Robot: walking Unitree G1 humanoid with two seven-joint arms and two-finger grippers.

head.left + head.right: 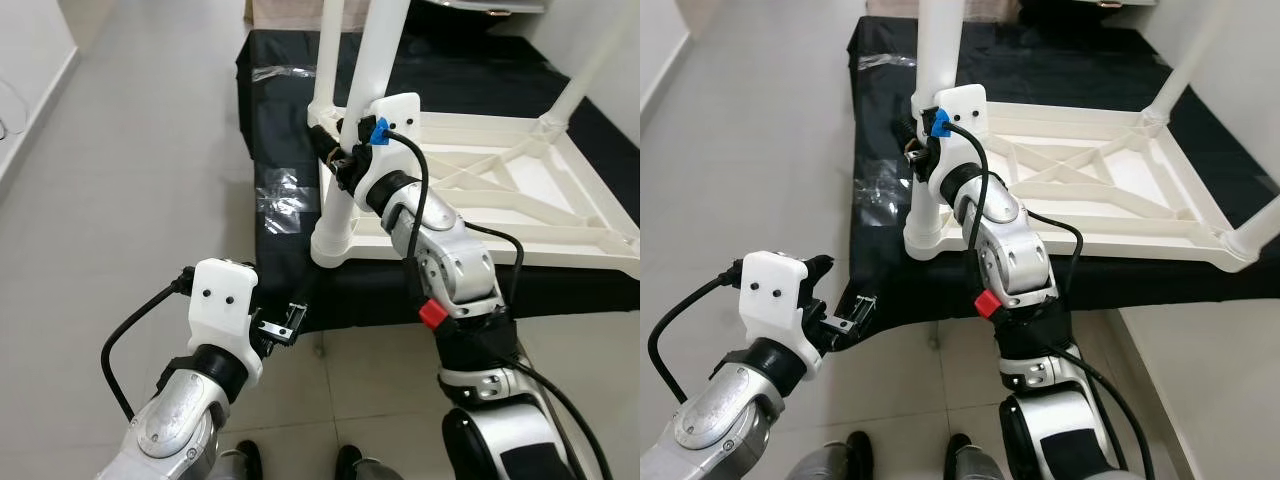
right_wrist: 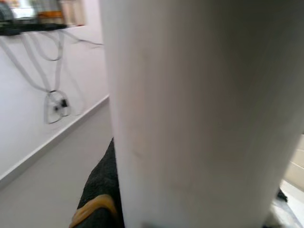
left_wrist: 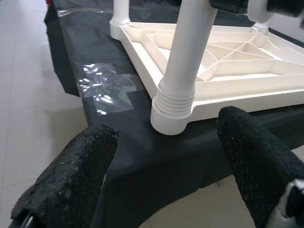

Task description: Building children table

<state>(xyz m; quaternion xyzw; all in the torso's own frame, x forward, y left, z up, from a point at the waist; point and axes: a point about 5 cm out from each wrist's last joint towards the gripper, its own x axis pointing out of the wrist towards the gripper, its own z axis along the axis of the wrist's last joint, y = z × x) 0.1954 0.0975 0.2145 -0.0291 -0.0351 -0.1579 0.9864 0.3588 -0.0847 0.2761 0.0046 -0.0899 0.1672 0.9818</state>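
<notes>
From the head views, the white children's table (image 1: 500, 190) lies upside down on a black-covered surface (image 1: 290, 120), and the right gripper (image 1: 345, 160) has its jaws clenched round the near-left table leg (image 1: 345, 170). In the left wrist view the left gripper (image 3: 164, 175) hangs nearer, jaws released, before that leg's threaded socket (image 3: 173, 107); the right wrist view shows the leg pressed close

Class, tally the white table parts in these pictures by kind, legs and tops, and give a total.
Legs: 4
Tops: 1
Total: 5
</notes>
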